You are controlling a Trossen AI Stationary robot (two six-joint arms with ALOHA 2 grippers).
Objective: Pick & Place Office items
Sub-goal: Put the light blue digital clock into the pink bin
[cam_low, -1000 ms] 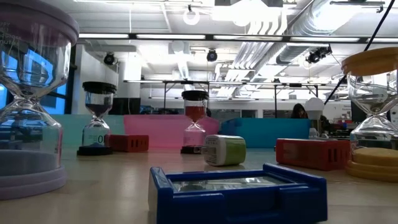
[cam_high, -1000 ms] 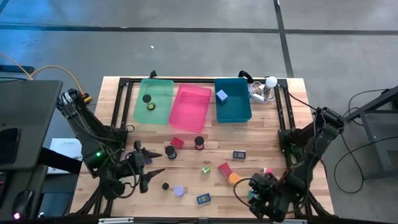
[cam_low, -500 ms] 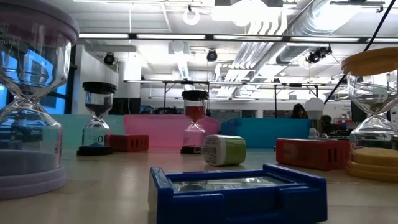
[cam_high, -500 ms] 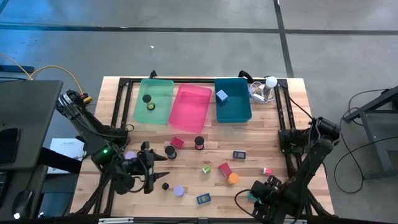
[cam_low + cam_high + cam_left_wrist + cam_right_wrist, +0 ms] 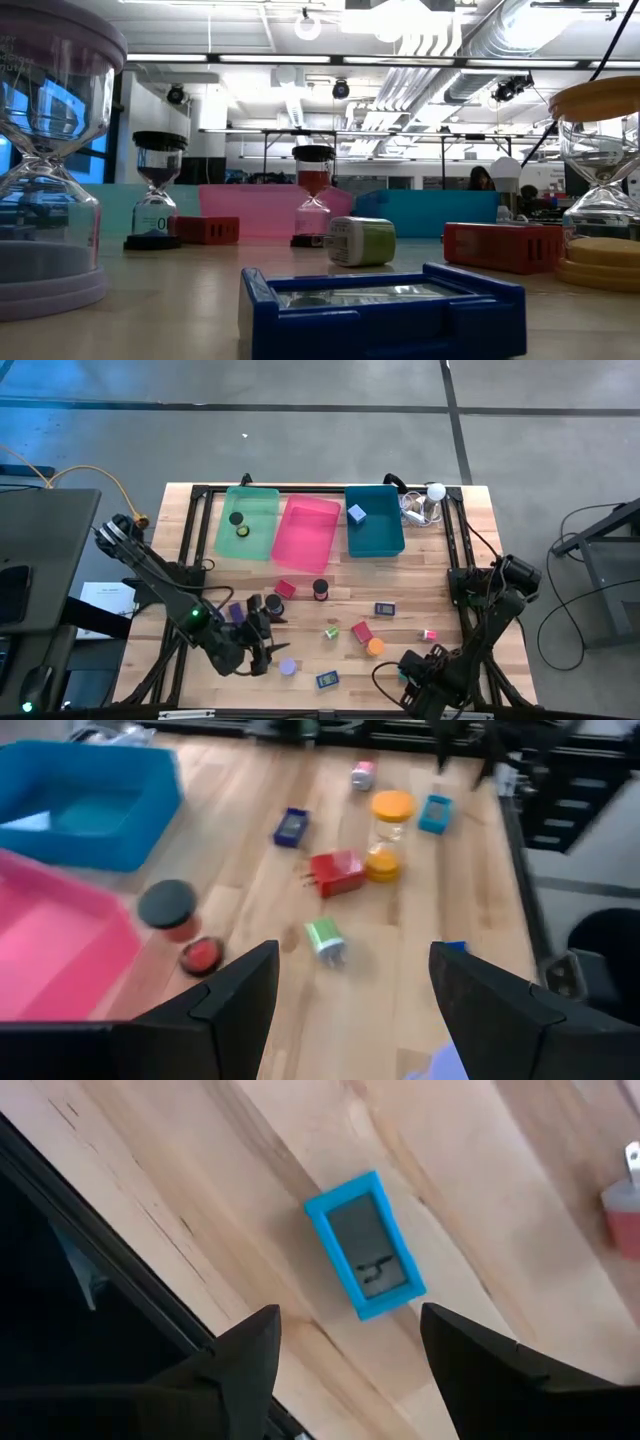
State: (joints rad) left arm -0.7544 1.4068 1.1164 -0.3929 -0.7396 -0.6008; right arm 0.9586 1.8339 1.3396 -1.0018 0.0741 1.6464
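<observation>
Left pincer point(image 5: 262, 643), spread, empty, sits high above the timers point(image 5: 275, 604); closing could topple none. Right pincer point(image 5: 340, 1342), spread above the blue timer point(image 5: 365, 1260) by the surface point(image 5: 440, 575) edge, could nudge it off.

Three bins stood at the table's far edge, well ahead of both grippers: one green bin point(image 5: 246, 522), one pink bin point(image 5: 307, 530), one teal bin point(image 5: 374, 519); the green held two small dark discs point(image 5: 237, 518), the teal one blue block point(image 5: 357, 513); one white ball-topped gadget point(image 5: 428, 500) sat beside the teal bin; about a dozen small pieces lay loose between the two grippers, among them one red block point(image 5: 361, 631), one orange-topped timer point(image 5: 375, 647), one lavender disc point(image 5: 288, 667).
</observation>
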